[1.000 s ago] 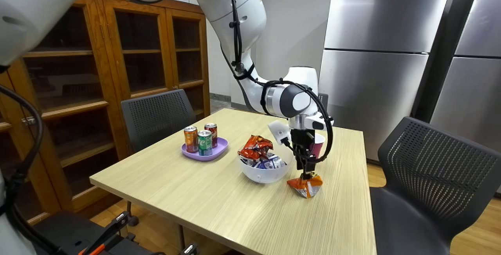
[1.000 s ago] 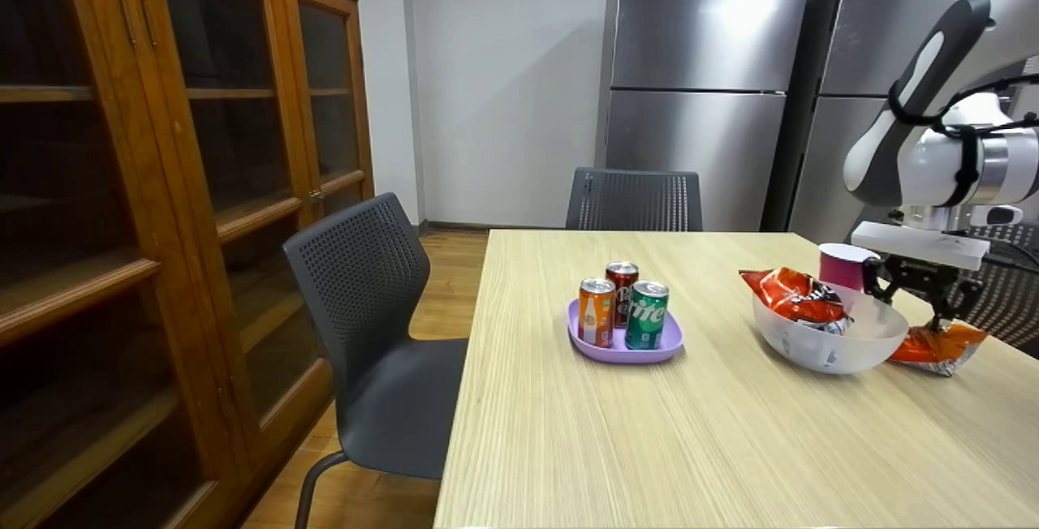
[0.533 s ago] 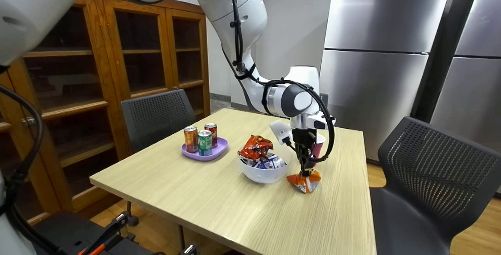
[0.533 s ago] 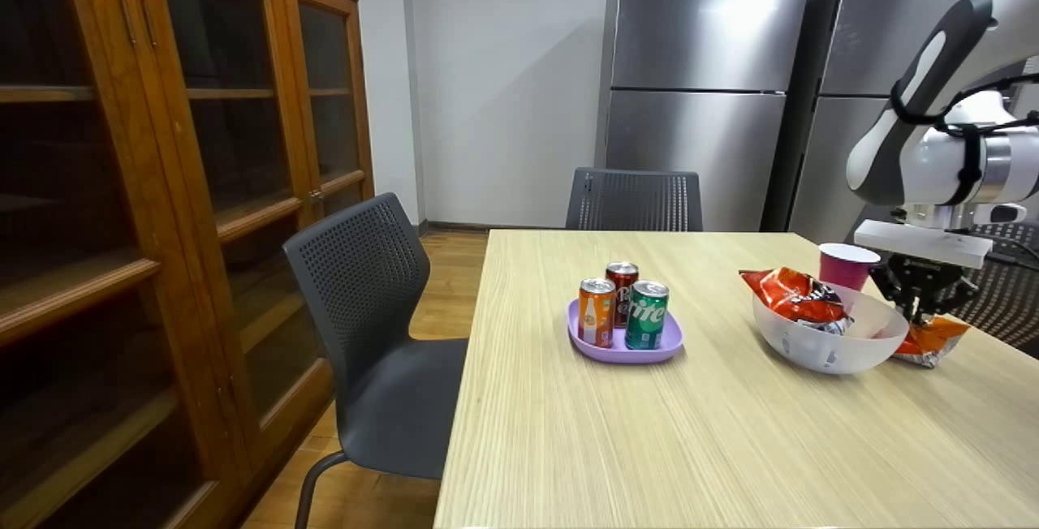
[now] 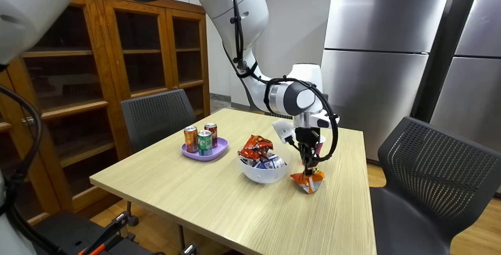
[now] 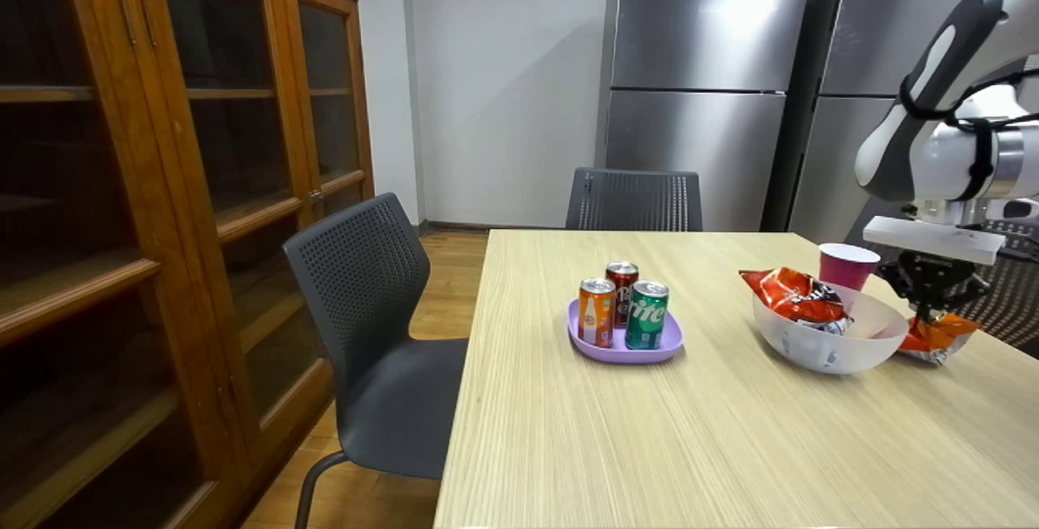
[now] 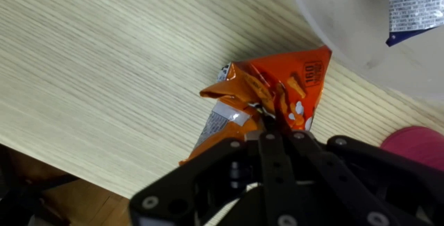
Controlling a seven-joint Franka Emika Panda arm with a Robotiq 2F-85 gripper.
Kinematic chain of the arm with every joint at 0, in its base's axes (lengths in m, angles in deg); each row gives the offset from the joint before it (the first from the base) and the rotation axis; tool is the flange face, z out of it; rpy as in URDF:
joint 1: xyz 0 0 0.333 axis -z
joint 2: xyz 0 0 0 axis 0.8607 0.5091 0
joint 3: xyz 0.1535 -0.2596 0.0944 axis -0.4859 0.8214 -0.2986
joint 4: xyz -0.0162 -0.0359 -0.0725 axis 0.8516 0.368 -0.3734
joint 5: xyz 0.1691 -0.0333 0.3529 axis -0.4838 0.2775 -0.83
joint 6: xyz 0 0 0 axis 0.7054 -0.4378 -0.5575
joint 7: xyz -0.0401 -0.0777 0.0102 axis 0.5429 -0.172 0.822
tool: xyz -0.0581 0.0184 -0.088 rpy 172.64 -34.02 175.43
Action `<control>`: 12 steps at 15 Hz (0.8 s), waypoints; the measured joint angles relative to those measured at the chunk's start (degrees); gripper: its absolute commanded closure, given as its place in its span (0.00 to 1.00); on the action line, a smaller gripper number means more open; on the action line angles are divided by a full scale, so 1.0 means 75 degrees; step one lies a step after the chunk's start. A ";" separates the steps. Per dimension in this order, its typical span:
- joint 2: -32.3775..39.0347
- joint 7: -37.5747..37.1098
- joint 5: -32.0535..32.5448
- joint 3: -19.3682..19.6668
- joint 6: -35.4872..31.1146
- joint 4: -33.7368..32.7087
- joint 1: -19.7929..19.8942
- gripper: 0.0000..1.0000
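Wrist view: glossy orange and red-orange snack bag (image 7: 256,89), printed with golden stick shapes and white spots, with a silvery-white patch; black gripper (image 7: 279,132). At two o'clock, translucent white bowl (image 7: 374,70) and navy-edged silvery wrapper (image 7: 416,9) lined with dark print. Between three and four o'clock, magenta cup (image 7: 416,146); at nine o'clock, pale table (image 7: 86,90) with tan-streaked wood grain.

Three cans (image 5: 204,143) stand on a purple tray (image 5: 220,150) — a wooden cabinet (image 5: 106,51) beyond.
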 measured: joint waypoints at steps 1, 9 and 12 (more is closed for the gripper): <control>-0.0075 0.0000 0.0001 0.0030 -0.0010 0.0065 -0.0001 1.00; -0.1410 0.0005 0.0048 0.0236 -0.0338 0.1218 -0.0194 1.00; -0.2000 -0.0003 0.0114 0.0302 -0.0519 0.1728 -0.0381 1.00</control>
